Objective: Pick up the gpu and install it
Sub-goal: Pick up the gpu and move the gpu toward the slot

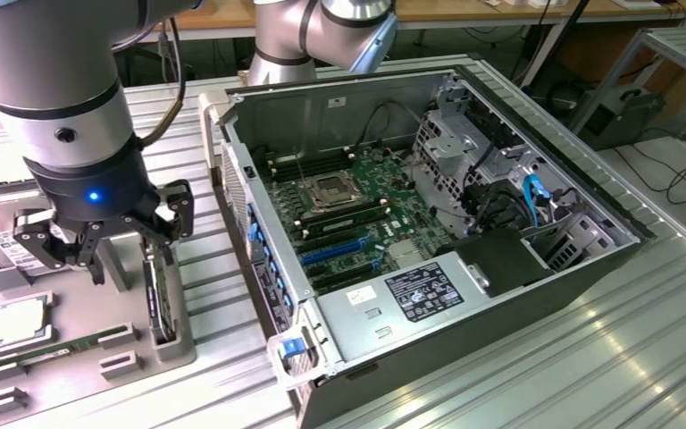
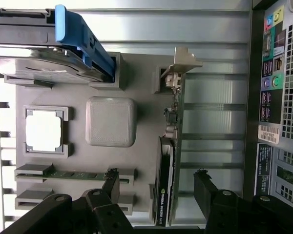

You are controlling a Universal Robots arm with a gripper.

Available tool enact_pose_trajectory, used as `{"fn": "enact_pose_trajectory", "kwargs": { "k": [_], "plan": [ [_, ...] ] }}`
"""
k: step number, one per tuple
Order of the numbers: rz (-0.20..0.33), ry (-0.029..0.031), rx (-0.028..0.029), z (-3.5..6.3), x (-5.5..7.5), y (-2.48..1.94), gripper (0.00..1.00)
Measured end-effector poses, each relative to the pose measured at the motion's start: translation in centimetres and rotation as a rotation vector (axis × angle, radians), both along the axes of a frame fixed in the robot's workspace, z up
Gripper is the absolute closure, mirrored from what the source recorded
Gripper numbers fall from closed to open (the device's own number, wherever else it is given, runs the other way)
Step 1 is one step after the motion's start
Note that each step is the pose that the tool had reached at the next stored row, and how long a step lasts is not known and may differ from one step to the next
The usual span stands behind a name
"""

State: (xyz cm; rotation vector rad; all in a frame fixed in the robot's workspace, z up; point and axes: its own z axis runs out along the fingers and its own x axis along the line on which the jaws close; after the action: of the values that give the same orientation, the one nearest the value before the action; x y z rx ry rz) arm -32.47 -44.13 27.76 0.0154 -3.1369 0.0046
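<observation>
Gripper (image 2: 156,174) spread over gpu (image 2: 168,146) | beside: memory stick (image 2: 73,174), hard drive (image 2: 44,75)

exterior view high, oblique over computer case (image 1: 319,112) and parts tray (image 1: 87,308); wrist view close above same tray (image 2: 146,126)

Arm (image 1: 63,107): thick cylindrical tube, brushed silver-grey shell, dark grey bands at joints. Small dark round screw hole (image 1: 67,135) on silver wrist shell. Black collar beneath, with blue light (image 1: 94,195) glowing on its face. Thin black cable (image 1: 179,80) alongside upper segment. Farther joint (image 1: 319,31) likewise silver, rounded, with grey caps. Tool (image 1: 122,257): matte black throughout, two fingers (image 2: 111,183) built of jointed bars, pale round pivot pins (image 2: 227,193) at hinges, slim flat tips.
</observation>
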Motion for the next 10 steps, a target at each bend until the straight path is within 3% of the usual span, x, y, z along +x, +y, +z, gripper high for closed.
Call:
{"fn": "enact_pose_trajectory", "kwargs": {
  "k": [10],
  "plan": [
    [0.000, 0.0027, -0.0010, -0.83, 0.14, 0.14, 0.28]
  ]
}}
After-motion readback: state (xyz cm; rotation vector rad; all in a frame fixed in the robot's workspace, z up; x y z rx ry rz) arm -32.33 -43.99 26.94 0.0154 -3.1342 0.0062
